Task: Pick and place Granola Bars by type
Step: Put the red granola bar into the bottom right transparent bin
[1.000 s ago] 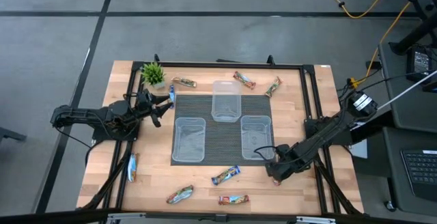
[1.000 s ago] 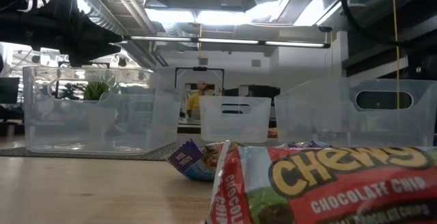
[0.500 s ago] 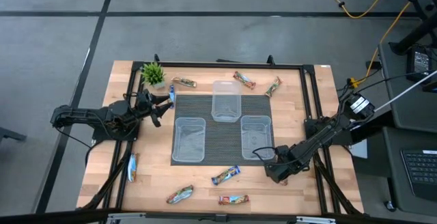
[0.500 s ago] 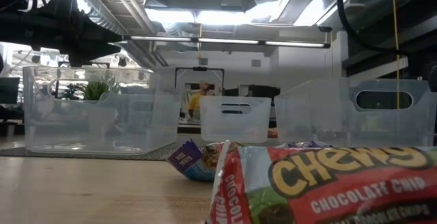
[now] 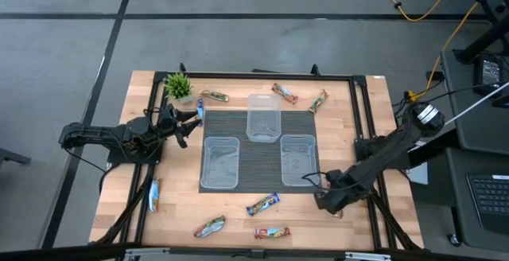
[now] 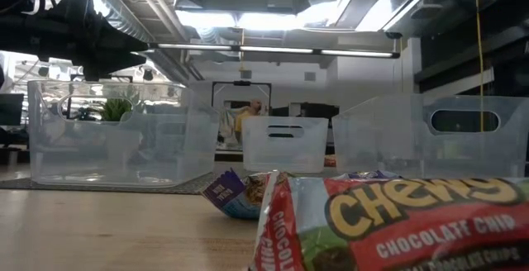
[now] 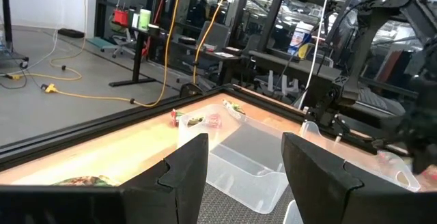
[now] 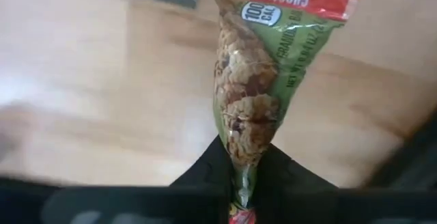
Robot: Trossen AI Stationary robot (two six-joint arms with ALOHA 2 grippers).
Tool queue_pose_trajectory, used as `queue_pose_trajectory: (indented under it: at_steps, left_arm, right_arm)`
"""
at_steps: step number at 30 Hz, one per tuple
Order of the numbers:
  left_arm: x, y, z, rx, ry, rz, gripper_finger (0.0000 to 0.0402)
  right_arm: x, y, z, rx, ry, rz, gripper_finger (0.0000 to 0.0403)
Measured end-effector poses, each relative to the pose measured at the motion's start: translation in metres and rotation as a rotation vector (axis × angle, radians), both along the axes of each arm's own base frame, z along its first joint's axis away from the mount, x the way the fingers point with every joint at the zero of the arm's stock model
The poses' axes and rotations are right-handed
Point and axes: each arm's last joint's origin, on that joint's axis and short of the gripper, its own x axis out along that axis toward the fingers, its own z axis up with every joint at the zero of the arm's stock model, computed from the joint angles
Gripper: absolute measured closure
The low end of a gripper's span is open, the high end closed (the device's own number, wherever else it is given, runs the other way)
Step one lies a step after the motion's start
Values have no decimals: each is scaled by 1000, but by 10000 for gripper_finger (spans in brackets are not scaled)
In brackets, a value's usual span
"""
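Sorting barely begun: right gripper [image 8: 247,183] pinches a red-green bar [image 8: 256,94] above the table's near right, left gripper [image 7: 242,162] waits open near the plant [image 5: 178,85] (all three tubs [image 5: 220,163] empty, other bars scattered).

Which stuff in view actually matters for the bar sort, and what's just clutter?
Job:
- shiny-wrapped granola bars scattered on the wooden table
- red-and-green chocolate-chip bar, pinched in the right gripper
- three clear plastic tubs
- left gripper, open, at the table's left side

Lying about:
- small green potted plant
- dark ribbed mat
- yellow cable on the floor
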Motion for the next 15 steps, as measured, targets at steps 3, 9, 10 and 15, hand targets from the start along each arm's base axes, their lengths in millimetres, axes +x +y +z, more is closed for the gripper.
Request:
queue_pose_trajectory:
  at_steps: [3,9,10,15]
  left_arm:
    - [0,0,0,0,1,1,222]
    - [0,0,0,0,2,0,222]
    - [0,0,0,0,2,1,222]
    - [0,0,0,0,2,17,222]
  right_arm:
    - [-8,-1,32,-71,-58,12,373]
    - [-17,-23,119,-425,-426,12,363]
    - [-18,-29,135,-509,-516,-2,359]
    - [-19,-59,208,-783,-761,25,370]
